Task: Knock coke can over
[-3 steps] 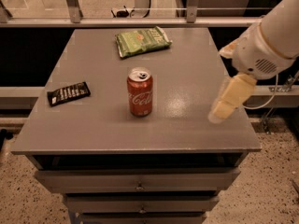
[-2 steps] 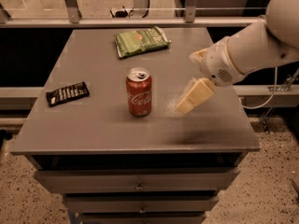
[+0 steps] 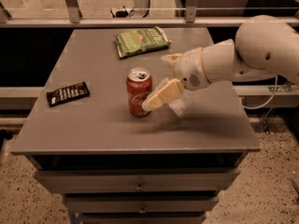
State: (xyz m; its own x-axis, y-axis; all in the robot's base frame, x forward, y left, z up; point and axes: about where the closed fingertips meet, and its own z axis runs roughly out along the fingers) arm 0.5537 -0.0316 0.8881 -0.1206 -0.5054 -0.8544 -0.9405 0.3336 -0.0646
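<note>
Count: one coke can, one green snack bag, one black wrapped bar, one grey table, one arm and one gripper, both mine.
Arm: I reach in from the right, low over the tabletop, with my wrist just right of the can.
Claw: my two fingers stand apart and grip nothing. The lower one slants down-left and its tip meets the can's right side near the base. The upper one points left, toward the space behind the can, near the bag.
Coke can: upright near the middle of the table, silver top up, with the bag behind it and the bar well to its left.
Containers: the drawers under the tabletop are shut and I cannot see inside them. I cannot tell what the can holds.
</note>
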